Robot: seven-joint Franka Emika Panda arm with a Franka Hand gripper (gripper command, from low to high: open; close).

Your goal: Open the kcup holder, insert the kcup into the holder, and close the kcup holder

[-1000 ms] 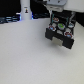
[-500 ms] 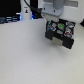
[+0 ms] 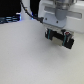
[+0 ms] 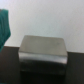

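End effector (image 3: 59,38) hovers above the white table (image 3: 25,60), jaw state unclear, no legible writing.

— What sort of place is this?

— It looks like a robotics lab or test bench rather than a home. In the exterior view, a white robot arm (image 3: 59,15) hangs over a plain, pale tabletop (image 3: 25,55) with nothing domestic on it but a black K-cup holder.

— Anything else pointing that way?

— Dark cables (image 3: 27,11) trail behind the arm, and some blurred blue-lit equipment (image 3: 9,20) sits at the exterior view's left. The wrist view shows the bare white tabletop beyond the grey front of the K-cup holder.
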